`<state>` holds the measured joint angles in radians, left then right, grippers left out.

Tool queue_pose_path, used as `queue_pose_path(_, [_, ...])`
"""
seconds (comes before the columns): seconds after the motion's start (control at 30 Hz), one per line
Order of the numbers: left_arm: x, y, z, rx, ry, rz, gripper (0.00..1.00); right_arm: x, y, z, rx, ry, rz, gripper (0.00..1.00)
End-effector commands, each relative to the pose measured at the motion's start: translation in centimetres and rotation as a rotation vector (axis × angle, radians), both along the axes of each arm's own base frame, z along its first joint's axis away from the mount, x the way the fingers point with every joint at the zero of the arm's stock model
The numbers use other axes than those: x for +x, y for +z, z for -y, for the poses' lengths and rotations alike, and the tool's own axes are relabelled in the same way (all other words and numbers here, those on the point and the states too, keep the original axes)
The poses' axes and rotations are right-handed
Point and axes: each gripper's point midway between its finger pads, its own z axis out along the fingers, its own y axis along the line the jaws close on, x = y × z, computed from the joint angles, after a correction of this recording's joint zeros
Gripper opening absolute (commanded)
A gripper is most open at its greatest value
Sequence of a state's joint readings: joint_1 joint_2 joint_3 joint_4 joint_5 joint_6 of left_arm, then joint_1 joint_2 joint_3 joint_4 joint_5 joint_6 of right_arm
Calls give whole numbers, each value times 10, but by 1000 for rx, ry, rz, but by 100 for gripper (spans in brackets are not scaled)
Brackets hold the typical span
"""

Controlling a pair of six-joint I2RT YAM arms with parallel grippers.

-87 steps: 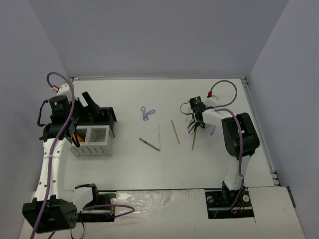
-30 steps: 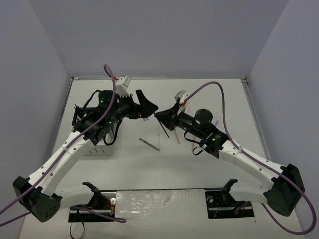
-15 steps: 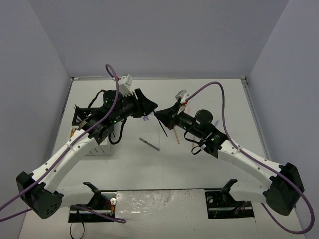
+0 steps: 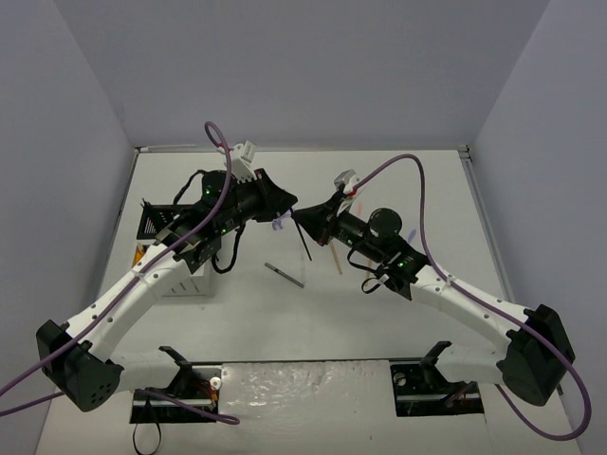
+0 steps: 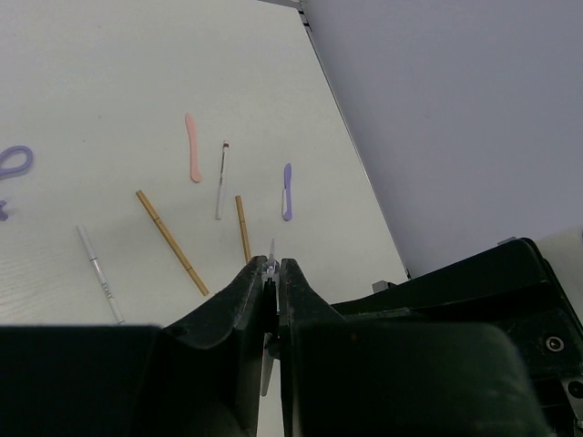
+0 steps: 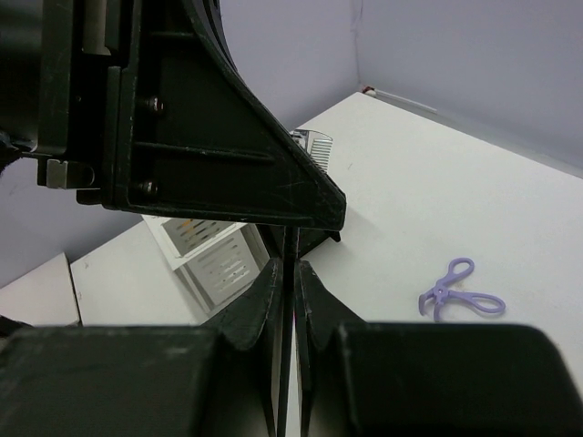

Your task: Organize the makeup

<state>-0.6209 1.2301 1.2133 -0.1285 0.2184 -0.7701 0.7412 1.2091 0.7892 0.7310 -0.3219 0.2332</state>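
Note:
My left gripper [image 4: 284, 210] hangs over mid-table, shut on a thin black pencil whose tip pokes out between the jaws. My right gripper [image 4: 314, 224] is close beside it, shut on the same thin black pencil [image 4: 303, 239] that runs up between its jaws [image 6: 290, 273]. On the table in the left wrist view lie a pink tool [image 5: 192, 146], a white brush [image 5: 221, 178], a lilac tool [image 5: 287, 191], two tan sticks [image 5: 171, 241] [image 5: 242, 228] and a white pencil [image 5: 98, 273]. The purple scissor-like tool [image 6: 458, 296] lies mid-table.
The black-and-white slotted organizer box [image 4: 175, 248] stands at the left, under the left forearm; it also shows in the right wrist view [image 6: 214, 259]. A tan stick [image 4: 336, 258] and a dark slim item [image 4: 283, 273] lie mid-table. Walls enclose the table on three sides.

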Motion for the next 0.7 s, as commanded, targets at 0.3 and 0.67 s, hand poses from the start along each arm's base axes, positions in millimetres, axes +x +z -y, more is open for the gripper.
queue_pose_path(0.3, [11,29,-29,108,119,138,0,9,27,7,77,-72,52,84])
queue_pose_path(0.67, [61,36,-207,412,656,228,0,21,-13,45,-60,-249,-26,100])
